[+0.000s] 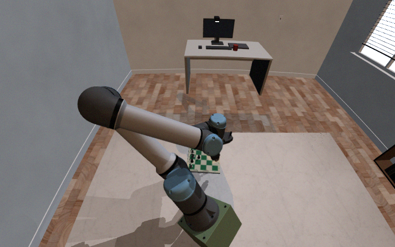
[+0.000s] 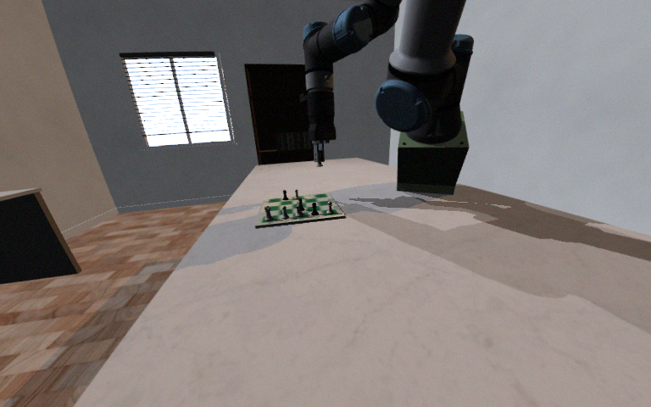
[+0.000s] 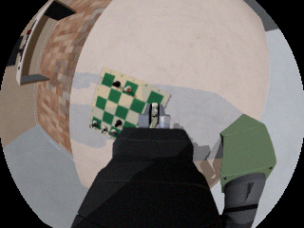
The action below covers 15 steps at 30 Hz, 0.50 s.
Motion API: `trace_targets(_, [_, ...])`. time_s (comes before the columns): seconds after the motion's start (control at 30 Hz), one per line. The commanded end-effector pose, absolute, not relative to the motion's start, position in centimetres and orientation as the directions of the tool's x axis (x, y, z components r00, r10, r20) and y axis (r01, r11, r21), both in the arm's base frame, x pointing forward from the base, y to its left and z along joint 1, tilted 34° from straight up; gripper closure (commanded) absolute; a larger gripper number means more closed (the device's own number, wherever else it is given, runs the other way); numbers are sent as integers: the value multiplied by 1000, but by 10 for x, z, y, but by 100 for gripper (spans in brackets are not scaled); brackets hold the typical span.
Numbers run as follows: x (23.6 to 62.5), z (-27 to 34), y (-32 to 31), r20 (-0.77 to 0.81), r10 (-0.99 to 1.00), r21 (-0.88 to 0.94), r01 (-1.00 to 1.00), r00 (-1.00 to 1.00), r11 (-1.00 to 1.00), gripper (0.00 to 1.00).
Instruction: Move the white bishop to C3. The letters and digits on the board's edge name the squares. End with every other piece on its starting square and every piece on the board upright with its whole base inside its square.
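Note:
The green and cream chessboard (image 1: 216, 171) (image 2: 301, 220) (image 3: 106, 98) lies on the pale table top. My gripper (image 2: 319, 159) (image 3: 154, 110) (image 1: 216, 158) is shut on the small white bishop (image 2: 319, 164) (image 3: 154, 112) and holds it well above the board, over its edge on the arm base's side. Several black pieces (image 2: 314, 209) (image 1: 198, 157) (image 3: 127, 89) stand upright on the board. The square letters and digits are too small to read. In the top view the wrist and forearm hide part of the board.
The arm's green base block (image 1: 216, 230) (image 2: 431, 165) (image 3: 247, 152) stands on the table close to the board. A desk (image 1: 227, 53) with a monitor stands at the far wall. A dark bookcase (image 2: 273, 110) stands beyond the table.

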<state>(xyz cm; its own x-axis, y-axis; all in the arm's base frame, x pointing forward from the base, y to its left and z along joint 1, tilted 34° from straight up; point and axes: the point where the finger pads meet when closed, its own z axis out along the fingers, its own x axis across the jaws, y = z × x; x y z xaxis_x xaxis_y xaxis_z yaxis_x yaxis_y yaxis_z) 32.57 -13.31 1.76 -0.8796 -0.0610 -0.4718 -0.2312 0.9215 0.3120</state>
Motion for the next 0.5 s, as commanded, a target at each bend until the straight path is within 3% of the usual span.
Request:
trace_targets(0.0, [330,21,-133,-463,-40,321,-210,-885,923,100])
trace_targets(0.47, [374,54,-114,-376,171,415,-1,-911,910,100])
